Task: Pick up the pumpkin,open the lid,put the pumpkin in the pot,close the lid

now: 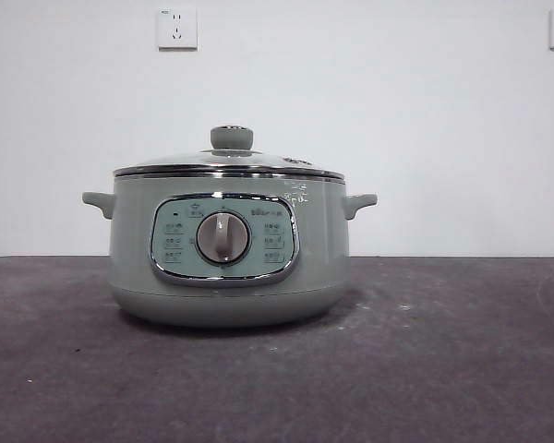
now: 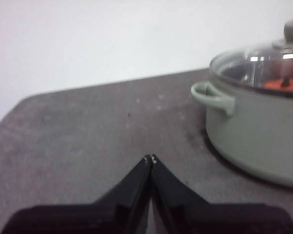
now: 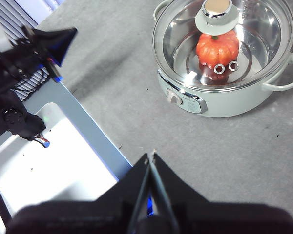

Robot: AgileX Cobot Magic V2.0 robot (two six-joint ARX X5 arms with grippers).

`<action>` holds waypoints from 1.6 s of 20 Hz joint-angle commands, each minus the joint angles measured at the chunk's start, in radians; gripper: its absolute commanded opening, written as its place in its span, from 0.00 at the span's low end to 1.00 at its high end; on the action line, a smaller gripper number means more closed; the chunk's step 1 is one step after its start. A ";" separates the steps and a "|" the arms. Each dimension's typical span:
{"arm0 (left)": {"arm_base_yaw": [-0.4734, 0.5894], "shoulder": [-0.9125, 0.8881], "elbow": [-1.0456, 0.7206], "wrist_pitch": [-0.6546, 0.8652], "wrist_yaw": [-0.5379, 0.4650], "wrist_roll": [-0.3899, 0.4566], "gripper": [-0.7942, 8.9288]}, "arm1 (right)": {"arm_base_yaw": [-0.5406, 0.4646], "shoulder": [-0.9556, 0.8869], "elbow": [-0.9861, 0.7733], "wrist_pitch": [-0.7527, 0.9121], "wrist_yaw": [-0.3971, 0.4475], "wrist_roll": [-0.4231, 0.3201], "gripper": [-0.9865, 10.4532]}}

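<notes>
Pumpkin (image 3: 218,50): glossy orange, ribbed, inside the pot (image 3: 219,100), partly hidden by the knob; unseen from the front. Lid (image 3: 183,41): clear glass, metal rim, seated on the pot; pot pale green, round, grey dial, on a dark rough table (image 1: 462,351). Left gripper (image 2: 150,159): jaws pressed together, empty, beside the pot, apart; right gripper (image 3: 151,157): jaws together, empty, high above the table.
</notes>
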 commanded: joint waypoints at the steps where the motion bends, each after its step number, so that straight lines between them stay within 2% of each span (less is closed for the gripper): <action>1: 0.002 -0.004 -0.027 0.007 -0.002 -0.014 0.08 | 0.001 -0.001 -0.002 0.005 0.002 0.003 0.09; 11: 0.002 -0.048 -0.064 -0.079 0.000 -0.031 0.08 | 0.001 -0.001 -0.002 0.004 0.002 0.003 0.09; 29: 0.002 -0.048 -0.064 -0.076 -0.001 -0.031 0.08 | 0.001 -0.001 -0.002 0.003 0.002 0.003 0.09; 32: 0.002 -0.048 -0.064 -0.076 -0.001 -0.031 0.08 | -0.050 -0.040 -0.002 0.029 0.024 -0.088 0.09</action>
